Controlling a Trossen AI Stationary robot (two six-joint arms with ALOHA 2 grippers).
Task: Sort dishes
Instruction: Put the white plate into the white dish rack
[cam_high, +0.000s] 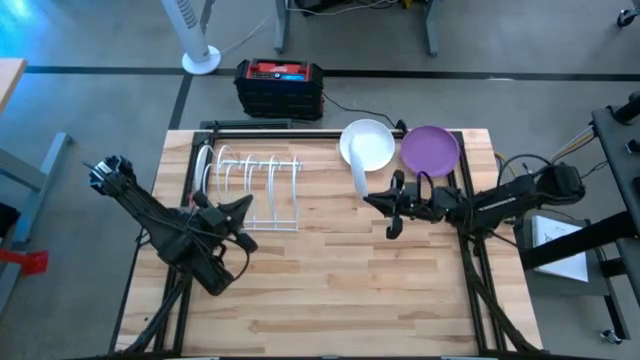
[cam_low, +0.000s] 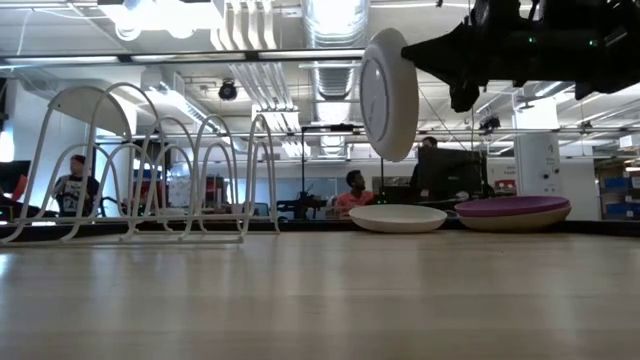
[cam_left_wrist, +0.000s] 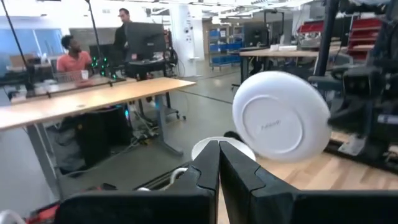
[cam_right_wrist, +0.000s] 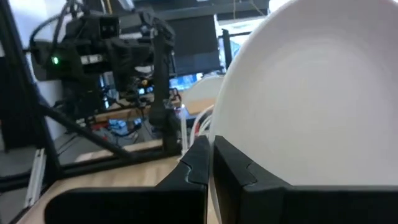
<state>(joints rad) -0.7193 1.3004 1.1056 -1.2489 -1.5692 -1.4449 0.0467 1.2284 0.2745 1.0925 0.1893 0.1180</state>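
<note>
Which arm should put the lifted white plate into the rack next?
The right. Its gripper already holds the white plate on edge above the table, off the rack's open side. The left gripper sits shut and empty beside the rack.

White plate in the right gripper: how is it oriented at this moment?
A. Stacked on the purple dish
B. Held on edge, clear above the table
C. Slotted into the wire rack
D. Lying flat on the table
B. The low view shows the white plate standing on edge in the air, gripped by the right gripper, well above the table and apart from the rack.
</note>
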